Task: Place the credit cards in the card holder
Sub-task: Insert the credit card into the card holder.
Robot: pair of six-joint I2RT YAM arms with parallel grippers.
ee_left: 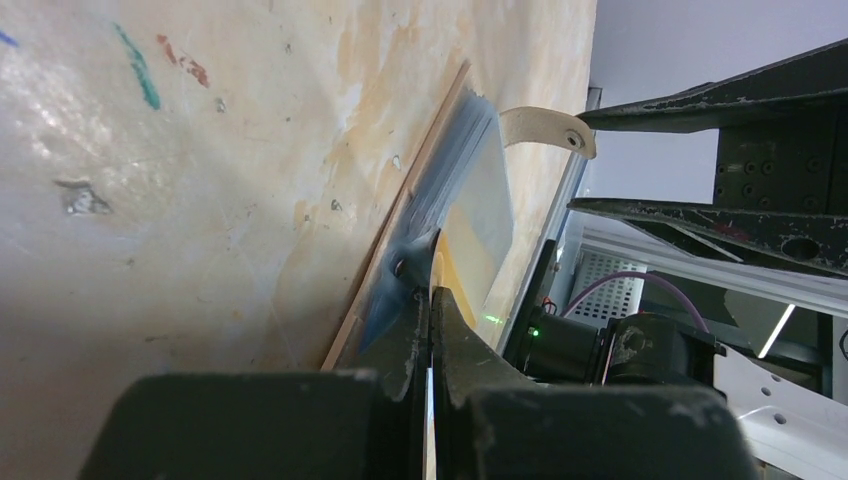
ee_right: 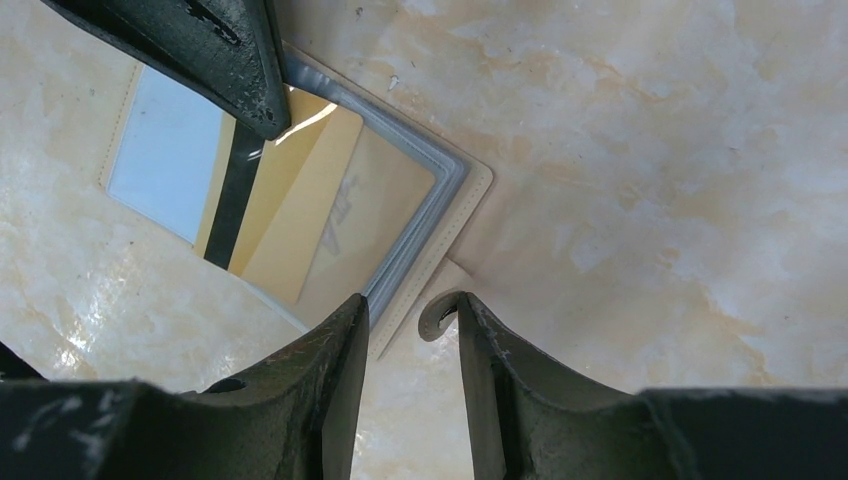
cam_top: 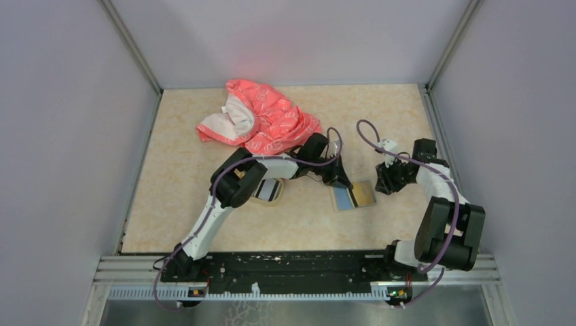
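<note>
Left gripper pinches golden card at card holder's far-left edge; right gripper, parted, straddles its right corner tab.

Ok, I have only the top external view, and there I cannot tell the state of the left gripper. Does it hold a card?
Observer: Yes. The left wrist view shows the left gripper shut on the edge of the golden card.
Operator: And the right gripper?
Observer: In its wrist view it is open, with the strap of the card holder between its fingers.
Operator: Any marking on that card?
Observer: A dark stripe along one side.
</note>
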